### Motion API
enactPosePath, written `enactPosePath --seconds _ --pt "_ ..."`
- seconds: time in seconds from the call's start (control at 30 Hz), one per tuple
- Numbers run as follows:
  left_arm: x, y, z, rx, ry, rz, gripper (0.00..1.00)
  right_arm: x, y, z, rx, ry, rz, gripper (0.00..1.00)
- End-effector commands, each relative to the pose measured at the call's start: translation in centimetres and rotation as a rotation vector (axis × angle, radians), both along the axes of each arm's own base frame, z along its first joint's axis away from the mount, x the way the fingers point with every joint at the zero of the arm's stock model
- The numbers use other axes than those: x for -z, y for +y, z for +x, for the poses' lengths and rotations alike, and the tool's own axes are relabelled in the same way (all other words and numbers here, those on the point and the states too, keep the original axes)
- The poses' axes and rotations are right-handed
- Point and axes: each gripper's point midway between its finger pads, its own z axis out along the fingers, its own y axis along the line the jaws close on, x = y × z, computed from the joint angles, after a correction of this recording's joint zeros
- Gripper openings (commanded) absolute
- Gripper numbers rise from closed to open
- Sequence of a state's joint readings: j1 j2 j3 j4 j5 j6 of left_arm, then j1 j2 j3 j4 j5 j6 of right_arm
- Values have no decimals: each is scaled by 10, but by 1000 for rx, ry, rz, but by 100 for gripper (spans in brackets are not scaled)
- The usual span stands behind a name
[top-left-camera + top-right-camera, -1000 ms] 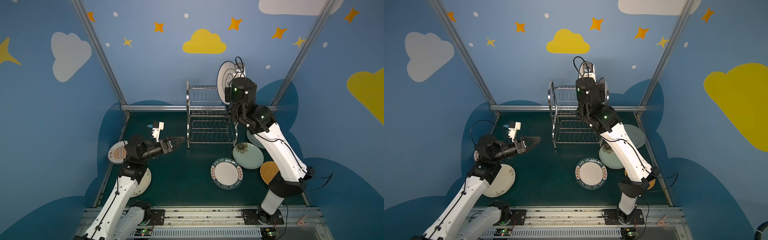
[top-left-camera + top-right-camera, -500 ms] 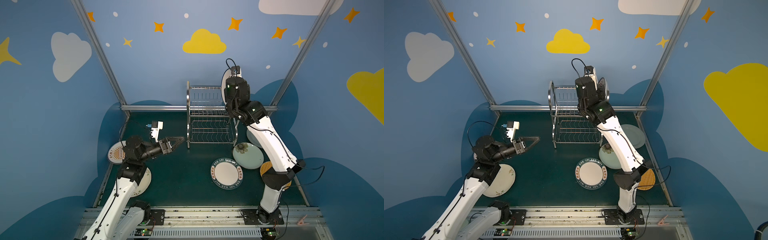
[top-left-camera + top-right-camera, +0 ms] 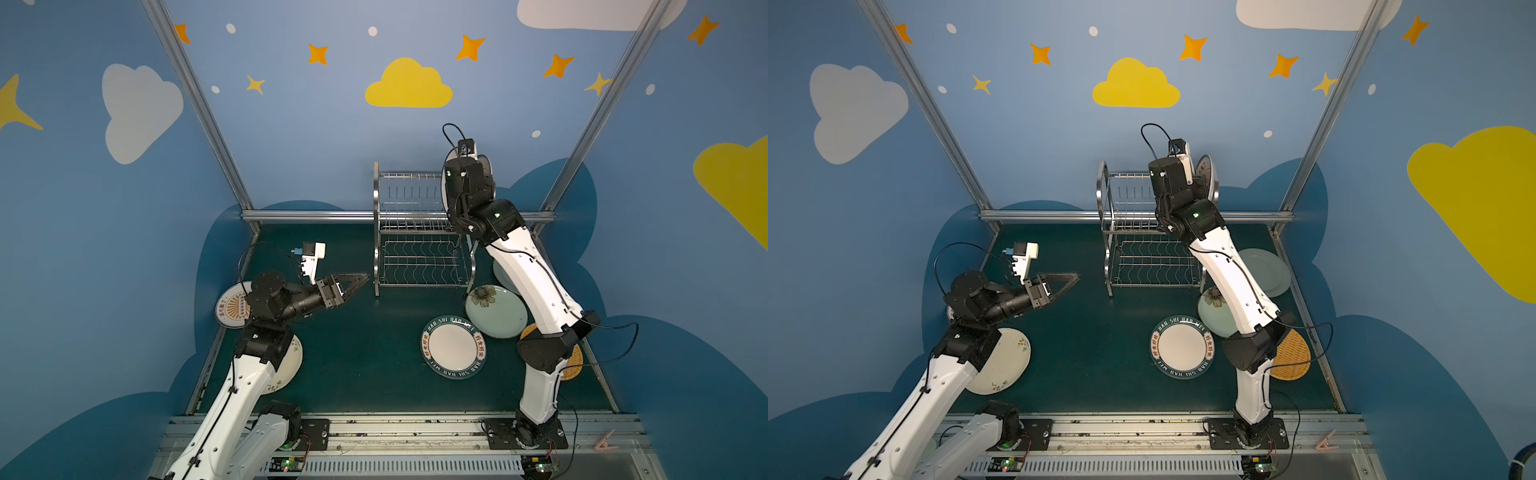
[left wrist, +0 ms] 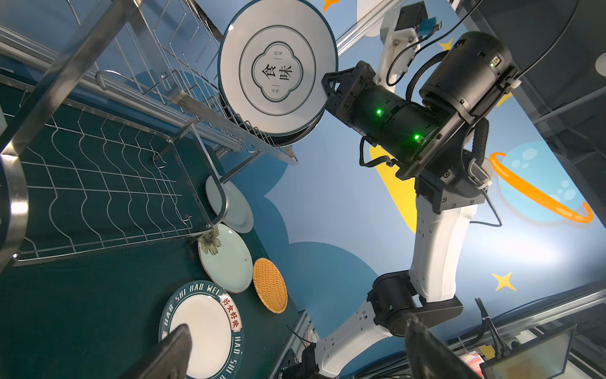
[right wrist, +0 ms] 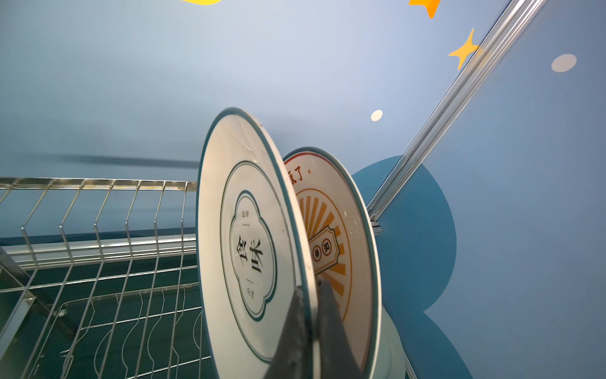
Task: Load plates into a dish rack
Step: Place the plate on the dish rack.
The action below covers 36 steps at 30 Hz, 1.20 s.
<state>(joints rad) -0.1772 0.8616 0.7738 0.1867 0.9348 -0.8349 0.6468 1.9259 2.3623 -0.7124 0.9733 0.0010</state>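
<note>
Pinching one of two upright plates — right jaws; left jaws spread, empty.

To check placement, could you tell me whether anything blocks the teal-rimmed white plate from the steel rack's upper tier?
Nothing visible does; the orange sunburst plate in the steel wire rack stands beside the teal-rimmed white plate.
</note>
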Motion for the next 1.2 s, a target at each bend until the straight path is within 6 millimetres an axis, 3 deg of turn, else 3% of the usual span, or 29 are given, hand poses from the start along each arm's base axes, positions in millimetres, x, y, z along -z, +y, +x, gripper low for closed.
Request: enactPosePath --seconds 0.0,0.4,0.8,1.17 --pt "-5 1 -2 6 -30 -8 100 -16 -8 -1 60 -61 29 0" --pt "-7 5 -1 -4 -32 -24 100 -28 11 -5 96 -125 -46 0" --pt "-12 8 -2 -10 -39 -36 100 -16 22 -2 109 -112 -116 0" --pt "-11 9 0 -19 -35 -39 100 7 25 -2 92 -51 -100 0"
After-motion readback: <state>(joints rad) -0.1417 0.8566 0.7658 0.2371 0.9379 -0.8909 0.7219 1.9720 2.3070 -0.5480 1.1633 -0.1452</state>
